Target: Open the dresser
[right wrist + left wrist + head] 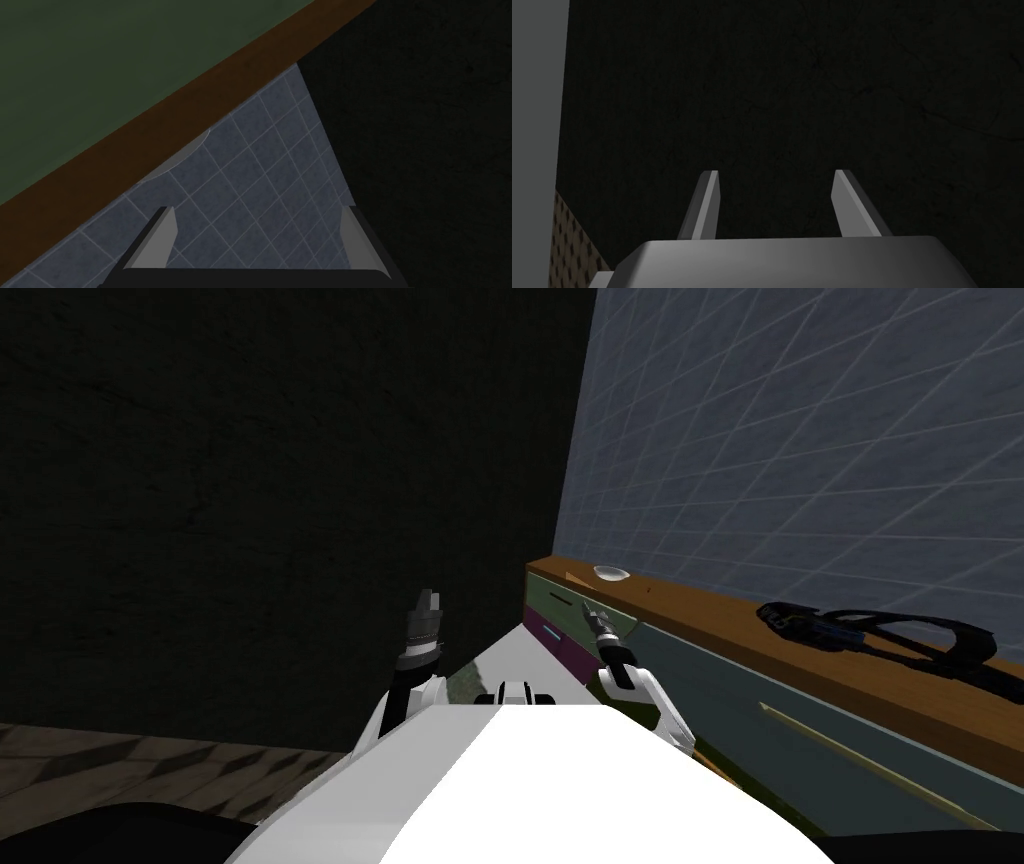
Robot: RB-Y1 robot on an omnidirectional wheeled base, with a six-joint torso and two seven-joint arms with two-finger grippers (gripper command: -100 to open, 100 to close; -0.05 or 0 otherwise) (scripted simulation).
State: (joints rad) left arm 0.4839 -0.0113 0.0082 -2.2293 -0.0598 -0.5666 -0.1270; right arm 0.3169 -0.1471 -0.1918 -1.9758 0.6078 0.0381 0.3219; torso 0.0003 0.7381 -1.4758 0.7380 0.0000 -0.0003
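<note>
Listener: Head view first, please. Where is the dresser?

Describer: The dresser (690, 678) runs along the robot's right side, against a blue-grey tiled wall (800, 438). It has a brown top (720, 613). At its far end is a green drawer (565, 588) with a dark handle (557, 599). Under that is a purple drawer (570, 650) with a pale blue handle (551, 633). Nearer the robot is a grey-blue drawer (800, 718) with a long yellowish handle (850, 753). A white dish (611, 574) sits on the far end of the top, and a black strapped object (880, 633) lies nearer.

Listener: And the arms?

Describer: The right gripper (593, 614) is just in front of the green drawer, beside its handle. I cannot tell whether it touches. The left gripper (428, 600) is raised before a dark wall (250, 488), well apart from the dresser.

Listener: Left wrist view?

Describer: The left gripper's fingers (704, 210) stand spread apart, with nothing between them.

Listener: Right wrist view?

Describer: The fingers (160, 240) are spread wide here too and hold nothing. Beyond them, the green drawer front (100, 60) meets the edge of the brown top (150, 145). The dish's pale rim (187, 150) peeks over that edge, with the tiled wall (250, 190) behind it.
</note>
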